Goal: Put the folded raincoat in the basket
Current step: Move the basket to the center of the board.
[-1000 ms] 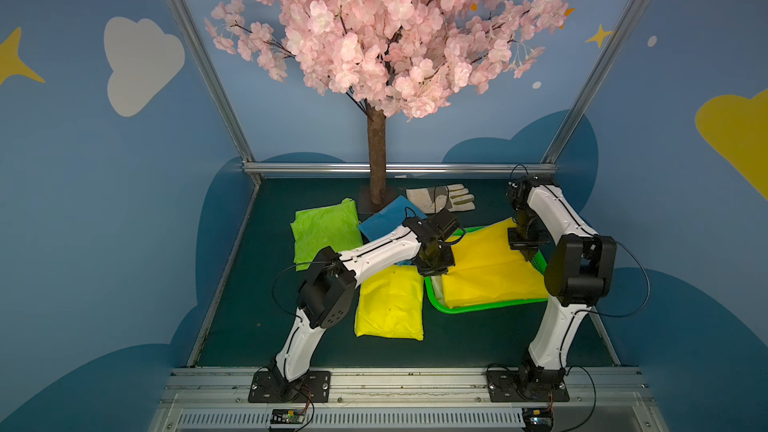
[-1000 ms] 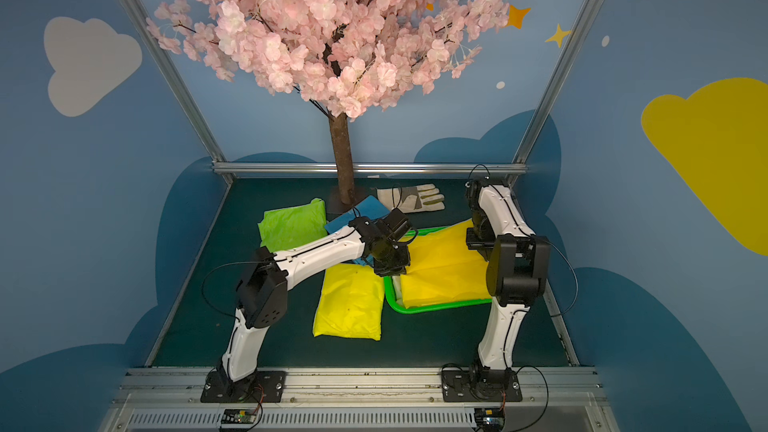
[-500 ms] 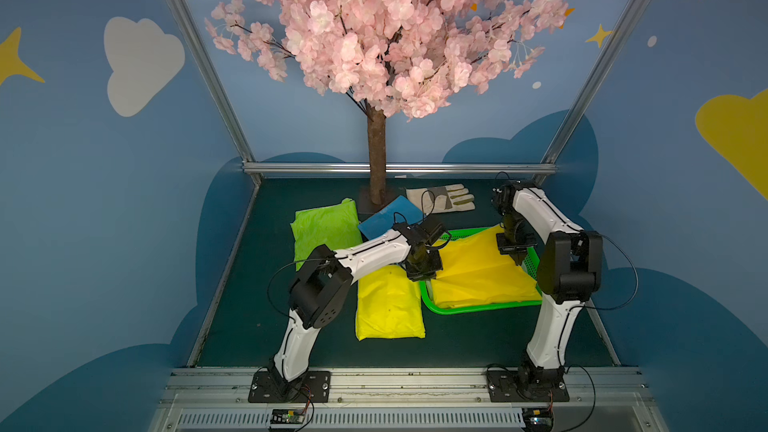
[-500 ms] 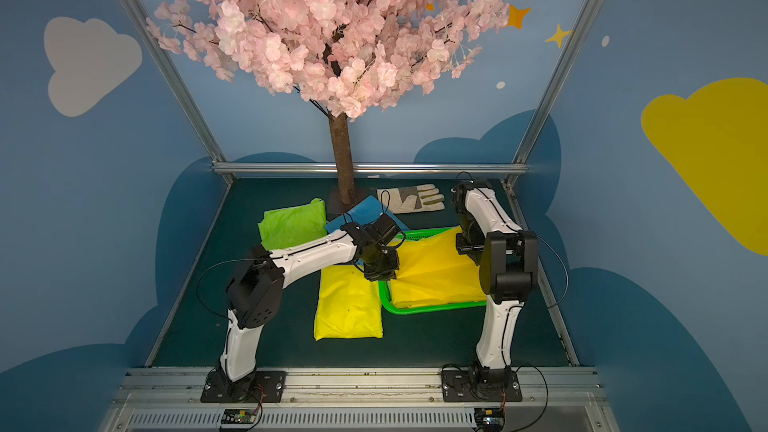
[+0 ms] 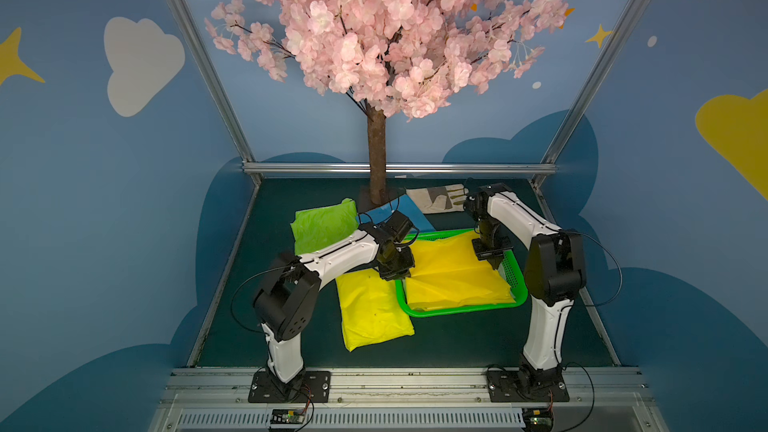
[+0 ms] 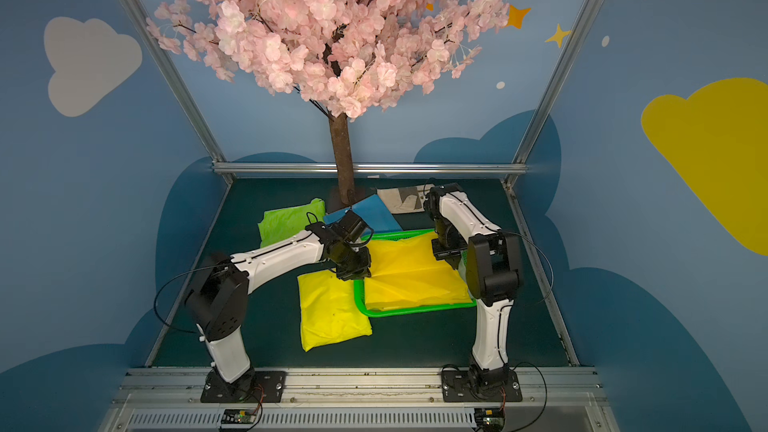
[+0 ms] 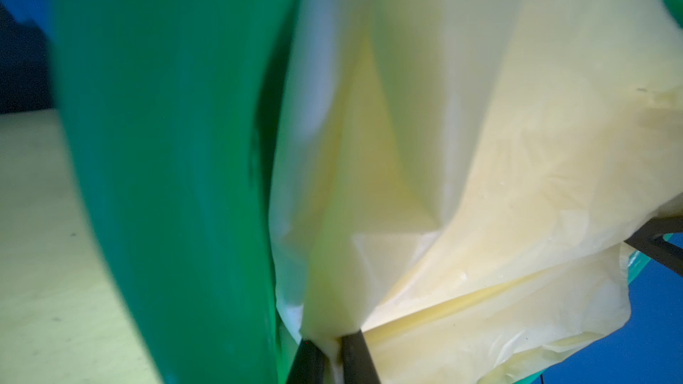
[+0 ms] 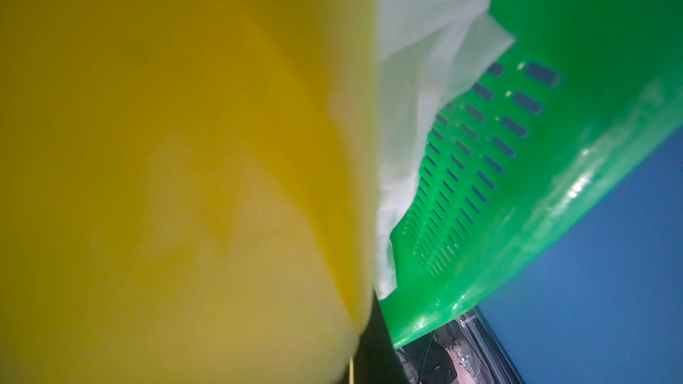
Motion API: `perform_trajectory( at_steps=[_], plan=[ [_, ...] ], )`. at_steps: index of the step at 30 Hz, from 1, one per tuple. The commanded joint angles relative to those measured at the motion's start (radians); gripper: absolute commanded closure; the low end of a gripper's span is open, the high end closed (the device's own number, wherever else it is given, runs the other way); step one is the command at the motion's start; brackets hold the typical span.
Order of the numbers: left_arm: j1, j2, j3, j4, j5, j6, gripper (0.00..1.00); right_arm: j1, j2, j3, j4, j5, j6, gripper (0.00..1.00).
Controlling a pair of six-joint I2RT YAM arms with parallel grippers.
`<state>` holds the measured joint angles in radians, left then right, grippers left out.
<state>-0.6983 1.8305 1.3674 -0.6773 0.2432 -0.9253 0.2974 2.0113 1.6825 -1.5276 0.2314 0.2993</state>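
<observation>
The folded raincoat (image 5: 453, 280), yellow and thin-filmed, lies inside the basket (image 5: 465, 309) and fills most of its floor. Its near edge sits flat against the 6 o'clock wall. Two of its edges are raised in small peaks where the arms hold it.

At the raincoat's 9 o'clock edge the left fingers (image 7: 356, 360) are closed almost together, with a pinch of yellow film between them. The basket's green wall stands just beside that pinch. At about 2 o'clock the right fingers (image 8: 377, 349) are fully closed. The film runs right down to them, so they appear to grip that edge too, next to the slotted wall.

The step in hand looks like the set-down and release. To do it well, both pinched edges should go low enough to fall inside the walls rather than over the rim. This matters most at 9 o'clock, where the film and the rim nearly meet. Both pairs of fingers should then part together and rise straight up, because film this light may cling and drag the fold open.

A second yellow raincoat (image 5: 372, 309) lies on the surface (image 5: 457, 347) at the basket's 8 o'clock, up against its corner. A lime-green raincoat (image 5: 322, 226) is at 10 o'clock and a blue one (image 5: 384, 211) at 11. A tree trunk (image 5: 376, 160) stands beyond them. A grey glove (image 5: 436, 199) lies at 12 o'clock.
</observation>
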Motion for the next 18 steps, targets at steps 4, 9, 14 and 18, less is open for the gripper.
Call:
perform_trajectory(
  at_steps=[4, 9, 14, 18],
  plan=[
    [-0.017, 0.004, 0.051, -0.097, -0.021, 0.029, 0.81, -0.094, -0.121, -0.056, -0.017, 0.085, 0.013, 1.00],
    [-0.026, 0.048, 0.102, -0.125, -0.020, 0.042, 0.77, -0.122, -0.130, -0.068, 0.000, 0.089, 0.018, 1.00],
    [-0.030, 0.043, 0.090, -0.121, -0.027, 0.039, 0.80, -0.115, -0.109, -0.061, 0.018, 0.036, 0.005, 1.00],
    [-0.029, 0.030, 0.088, -0.118, -0.029, 0.037, 0.69, -0.089, -0.085, -0.056, 0.022, 0.023, -0.001, 1.00]
  ],
)
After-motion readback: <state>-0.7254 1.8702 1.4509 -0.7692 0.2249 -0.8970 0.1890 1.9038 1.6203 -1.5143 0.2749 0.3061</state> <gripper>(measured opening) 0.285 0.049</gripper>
